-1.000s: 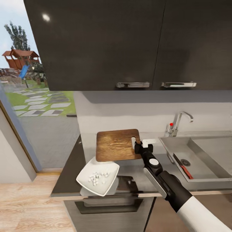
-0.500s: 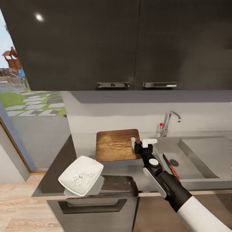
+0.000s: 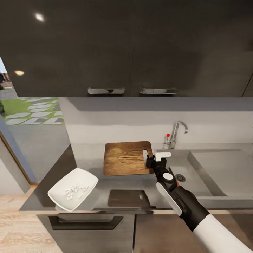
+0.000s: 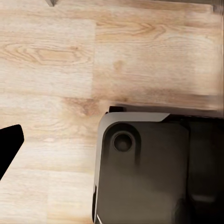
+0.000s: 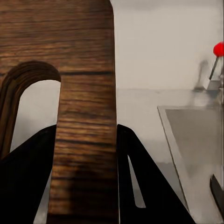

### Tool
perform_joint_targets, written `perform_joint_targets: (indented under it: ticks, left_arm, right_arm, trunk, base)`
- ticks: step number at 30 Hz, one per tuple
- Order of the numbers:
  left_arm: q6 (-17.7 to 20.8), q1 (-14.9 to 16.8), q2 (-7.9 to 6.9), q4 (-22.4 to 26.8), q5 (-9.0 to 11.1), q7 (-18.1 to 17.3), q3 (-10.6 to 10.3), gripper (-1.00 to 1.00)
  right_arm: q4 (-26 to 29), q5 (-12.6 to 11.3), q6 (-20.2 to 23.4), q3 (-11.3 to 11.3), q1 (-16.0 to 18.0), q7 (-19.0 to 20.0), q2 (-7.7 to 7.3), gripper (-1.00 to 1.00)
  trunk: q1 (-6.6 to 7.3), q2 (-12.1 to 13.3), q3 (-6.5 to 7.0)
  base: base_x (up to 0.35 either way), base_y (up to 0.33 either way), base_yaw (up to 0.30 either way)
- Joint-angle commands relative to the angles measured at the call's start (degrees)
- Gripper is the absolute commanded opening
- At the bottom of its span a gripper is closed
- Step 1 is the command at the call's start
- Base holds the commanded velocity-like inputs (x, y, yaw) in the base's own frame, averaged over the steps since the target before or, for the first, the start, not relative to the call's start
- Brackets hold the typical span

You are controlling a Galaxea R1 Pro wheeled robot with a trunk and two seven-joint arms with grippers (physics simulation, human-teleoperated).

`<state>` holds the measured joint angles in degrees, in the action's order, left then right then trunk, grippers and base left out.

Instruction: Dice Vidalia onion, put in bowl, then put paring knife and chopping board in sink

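No lettering, label, brand, number or sign can be read anywhere in these views. The dark cabinet doors (image 3: 130, 49), the chopping board (image 3: 126, 158), the bowl (image 3: 73, 189), the sink (image 3: 211, 172) and the right gripper (image 3: 154, 156) all present plain, unmarked surfaces.
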<state>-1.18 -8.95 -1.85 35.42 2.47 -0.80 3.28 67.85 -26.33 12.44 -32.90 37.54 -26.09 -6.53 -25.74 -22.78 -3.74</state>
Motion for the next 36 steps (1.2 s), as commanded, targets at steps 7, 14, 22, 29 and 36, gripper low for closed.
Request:
perform_joint_targets:
  ticks: [7, 14, 22, 29, 36]
  left_arm:
    - [-0.05, -0.02, 0.01, 0.09, 0.26, -0.08, 0.06, 1.0]
    - [-0.05, -0.02, 0.01, 0.09, 0.26, -0.08, 0.06, 1.0]
    - [-0.05, -0.02, 0.01, 0.09, 0.25, -0.08, 0.06, 1.0]
    - [-0.05, -0.02, 0.01, 0.16, 0.26, -0.08, 0.07, 1.0]
    - [-0.05, -0.02, -0.07, 0.32, 0.26, -0.08, 0.12, 1.0]
  right_arm:
    - [-0.12, -0.19, 0.21, -0.15, 0.08, -0.45, -0.05, -1.0]
    - [-1.67, -0.74, 0.21, 0.1, 0.08, -0.91, 0.59, -1.0]
    - [-6.16, -5.29, -0.17, 4.26, 0.08, -7.53, 1.64, -1.0]
    - [-9.54, -5.92, -0.31, 12.72, 0.08, -9.08, 4.84, -1.0]
    - [-9.67, -6.05, -1.84, 14.55, 0.08, -21.37, 6.68, -1.0]
  trunk:
    - [-0.04, -0.13, -0.13]
    - [-0.04, -0.13, -0.13]
    - [-0.04, -0.13, -0.13]
    - [-0.04, -0.13, -0.13]
    - [-0.04, -0.13, -0.13]
  base:
    - [0.0, -0.298, 0.002]
    - [0.0, -0.292, 0.0]
    - [0.0, -0.268, 0.0]
    - [0.0, -0.22, 0.0]
    - [0.0, -0.02, 0.0]
